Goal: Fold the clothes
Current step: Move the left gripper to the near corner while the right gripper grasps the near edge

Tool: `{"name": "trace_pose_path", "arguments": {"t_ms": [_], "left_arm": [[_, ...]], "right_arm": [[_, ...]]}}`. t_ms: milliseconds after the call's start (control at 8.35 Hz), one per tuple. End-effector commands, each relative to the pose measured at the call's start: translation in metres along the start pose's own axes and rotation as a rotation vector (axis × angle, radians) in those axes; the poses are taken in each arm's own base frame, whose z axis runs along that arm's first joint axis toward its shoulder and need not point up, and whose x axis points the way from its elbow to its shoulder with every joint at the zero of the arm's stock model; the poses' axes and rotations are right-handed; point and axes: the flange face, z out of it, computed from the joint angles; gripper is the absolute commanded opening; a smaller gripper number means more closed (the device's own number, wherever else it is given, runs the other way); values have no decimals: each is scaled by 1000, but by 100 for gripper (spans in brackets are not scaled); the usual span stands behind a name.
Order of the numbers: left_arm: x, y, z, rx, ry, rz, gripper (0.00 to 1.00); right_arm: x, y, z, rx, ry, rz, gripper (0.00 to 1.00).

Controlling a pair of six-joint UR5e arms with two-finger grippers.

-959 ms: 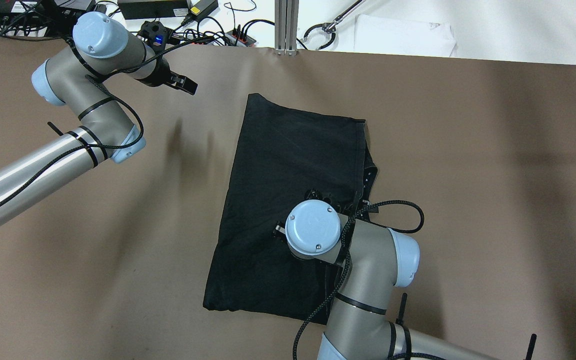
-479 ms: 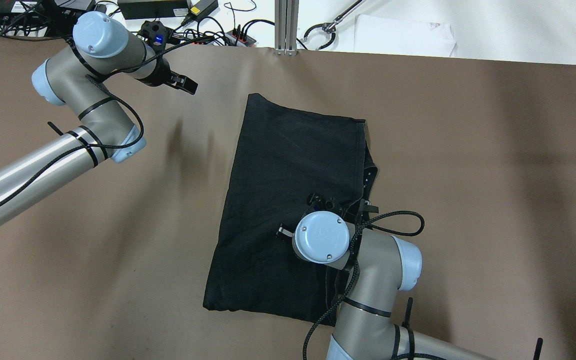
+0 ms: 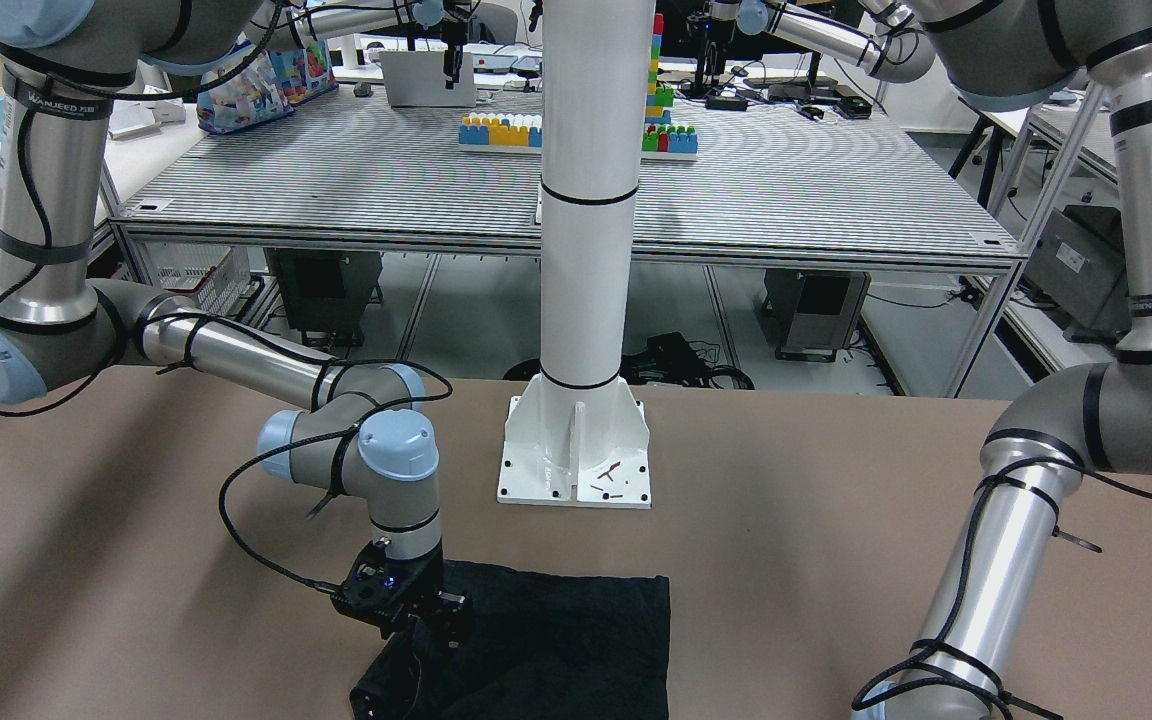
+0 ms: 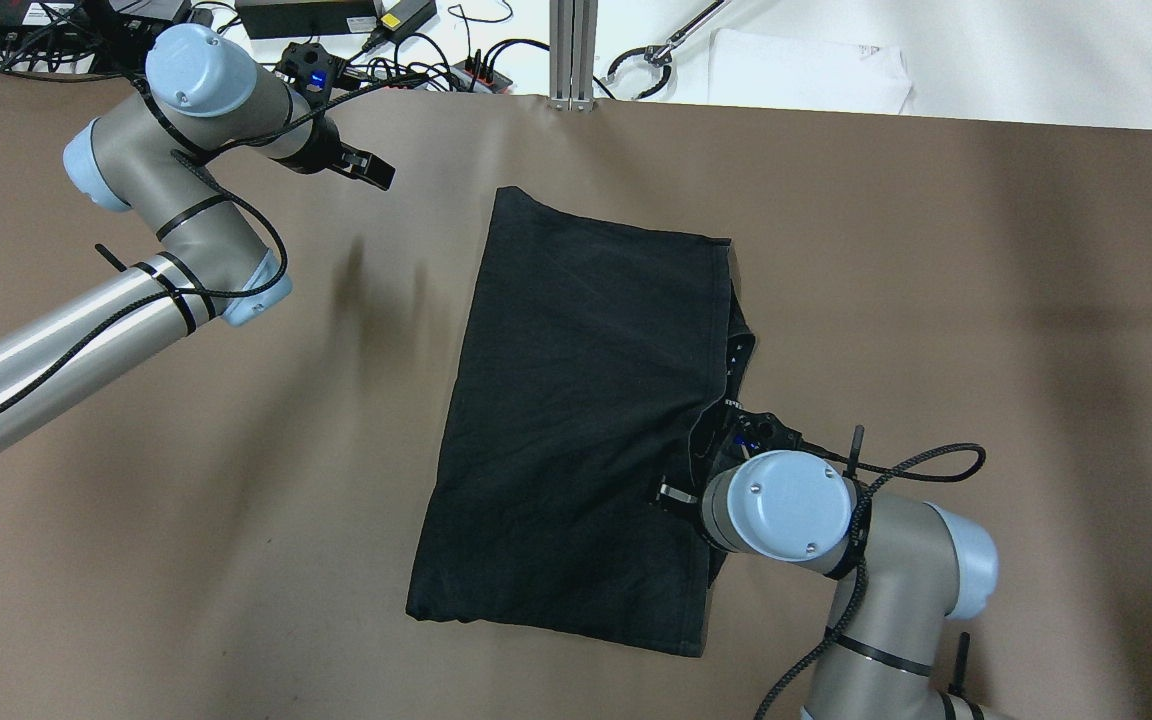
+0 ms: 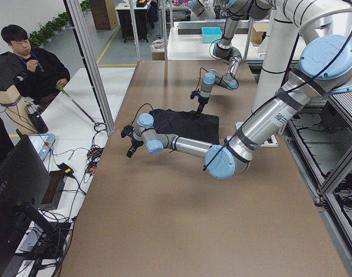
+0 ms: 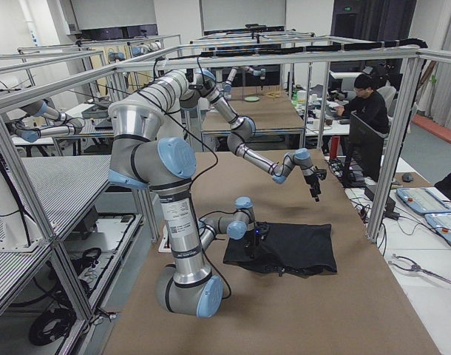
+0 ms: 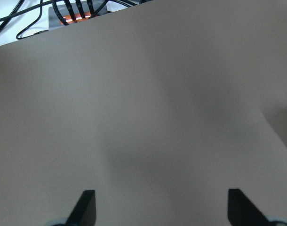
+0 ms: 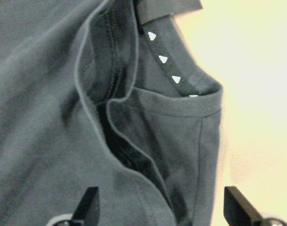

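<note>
Brown covering is seen across the whole worktop (image 4: 236, 500), and one piece of clothes (image 4: 576, 400), black and roughly rectangular, is laid flat near its middle in more than one layer. Along the right edge of the clothes the layers are rumpled and parted, and a waistband marked with small white triangles (image 8: 163, 59) is exposed there. Two arms are counted. The right arm's fingers (image 8: 88, 207) are held apart just above that rumpled edge, with nothing gripped between them; in the overhead view they are hidden beneath the arm's own blue-capped wrist (image 4: 778, 502). The left arm's fingers (image 7: 84, 209) are likewise spread wide, with only bare worktop below them, and are kept well apart from the clothes, near the far left corner. One white pole (image 3: 586, 200) is bolted by its base plate (image 3: 576, 470) to the worktop on the robot's side, near the clothes but not touching them. Beyond the far edge, a tangle of black cables (image 4: 416, 50), an aluminium post (image 4: 572, 50) and a white sheet (image 4: 806, 70) can be made out. One seated person (image 5: 32, 63) is visible past that end, beside a dark monitor (image 5: 17, 196).
</note>
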Motion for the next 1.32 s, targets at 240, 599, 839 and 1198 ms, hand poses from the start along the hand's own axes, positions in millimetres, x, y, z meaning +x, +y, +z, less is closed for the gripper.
{"name": "trace_pose_path", "arguments": {"t_ms": [240,599,839,1198], "left_arm": [[14,11,-21,23,51,-99,100],[79,140,-46,-56,207,-336,100],[115,238,-100,-115,288,-542,100],[216,383,-135,-107,314,-719,100]], "right_arm": [[11,-19,-43,25,-58,9,93],[10,-54,-82,76,-121,65,93],[9,-63,-98,93,-151,79,93],[7,-62,-107,101,-175,94,93]]}}
